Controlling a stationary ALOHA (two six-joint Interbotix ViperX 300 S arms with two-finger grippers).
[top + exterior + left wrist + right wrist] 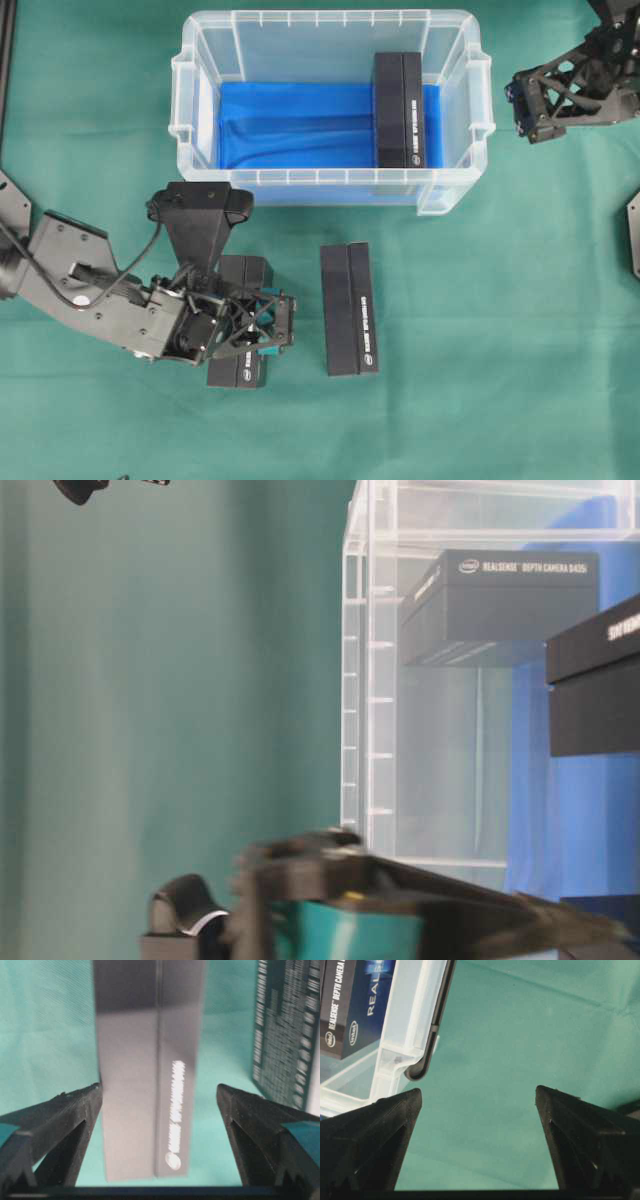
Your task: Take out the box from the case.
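The case [320, 16], a clear plastic bin with a blue sheet on its floor, stands at the back middle. One black box [399, 110] stands inside it against the right wall. Two more black boxes lie on the green cloth in front: one [349, 308] in the middle, the other [150, 1085] under my left gripper [262, 325]. The left gripper [160, 1090] is open and straddles that box; the left finger is close to its side, the right finger well apart. My right gripper [522, 108] hangs open and empty just right of the case.
The case's corner and rim handle [415, 1010] lie just left of the right gripper, over bare green cloth. The middle box's printed side [287, 1035] stands close on the left gripper's right. Black frame parts [632, 235] sit at the table's right edge.
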